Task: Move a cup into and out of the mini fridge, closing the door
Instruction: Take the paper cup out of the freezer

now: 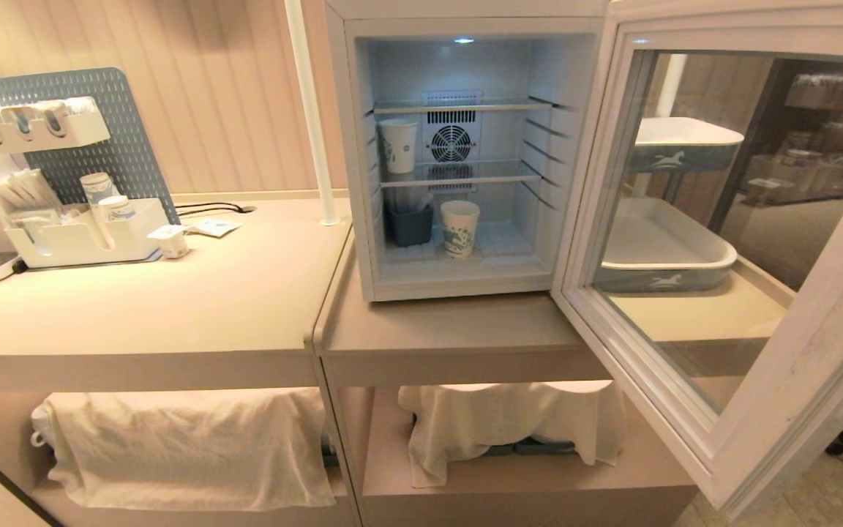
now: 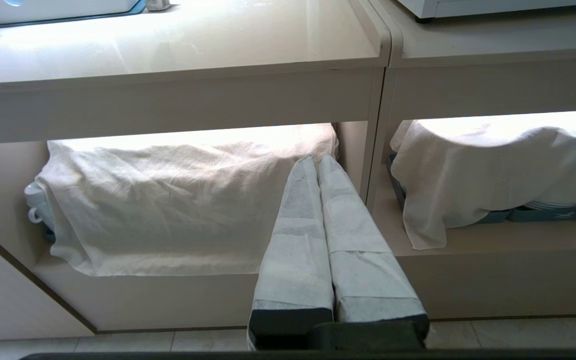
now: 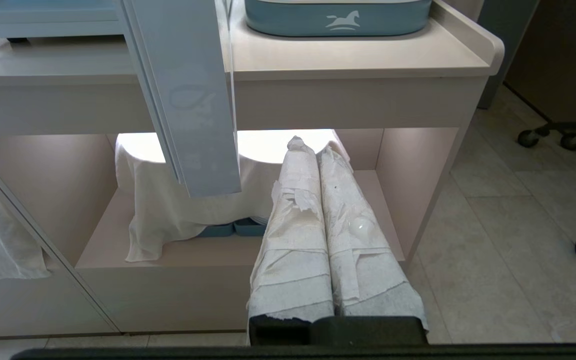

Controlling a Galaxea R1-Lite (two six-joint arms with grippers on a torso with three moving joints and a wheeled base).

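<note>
Nearest to me, both arms hang low in front of the table's open lower shelves, out of the head view. My left end effector [image 2: 318,162] has its two paper-wrapped fingers pressed together, holding nothing, aimed at a white cloth [image 2: 178,200] draped over dishes on the lower left shelf. My right end effector [image 3: 313,145] is likewise closed and empty, just beside the lower edge of the open door [image 3: 188,100], which swings out toward the near right.

Further back, on the table [image 1: 429,329], the mini fridge [image 1: 465,278] stands open and lit. The cup [image 1: 459,228] sits upright on the fridge floor, near the centre, just beside a dark bin [image 1: 408,224] on its left. A second patterned cup [image 1: 398,145] stands on the middle wire shelf at the left.

As I judge it, the step in hand is reaching in for the floor cup. I would use the left arm, since the door crowds the right. I should spread the fingers before entering, come in level below the wire shelf, grip mid-height gently so the paper does not crush, and steer clear of the bin.
</note>
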